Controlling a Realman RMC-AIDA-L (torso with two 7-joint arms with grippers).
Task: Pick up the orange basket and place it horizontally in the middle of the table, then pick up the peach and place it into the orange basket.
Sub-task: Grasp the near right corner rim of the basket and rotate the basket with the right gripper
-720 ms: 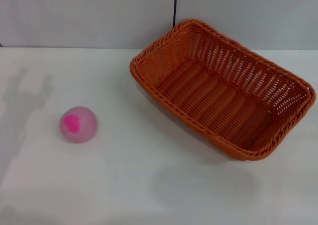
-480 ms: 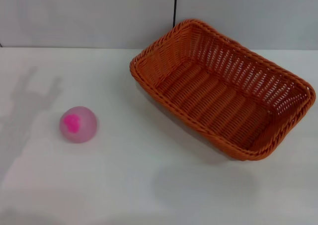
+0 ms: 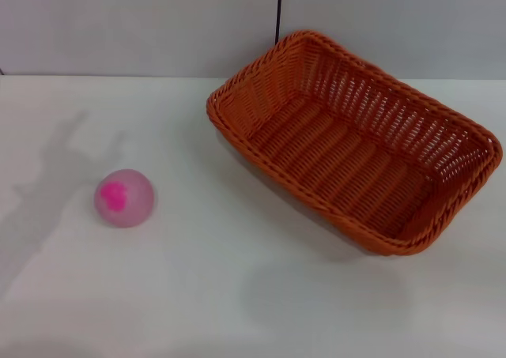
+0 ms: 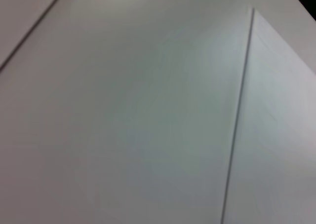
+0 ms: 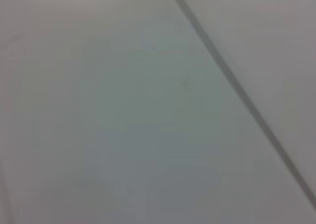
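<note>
On the table (image 3: 237,295), toward the right and back, sits the orange basket (image 3: 356,145), skewed at an angle and empty, so the straightening step looks not yet done. Peach (image 3: 124,197) rests well apart on the left, magenta blotch facing up. The left gripper is open, going by its shadow; the right gripper is not in view; open or closed, cannot tell. An arm-like shadow lies left of the peach.
</note>
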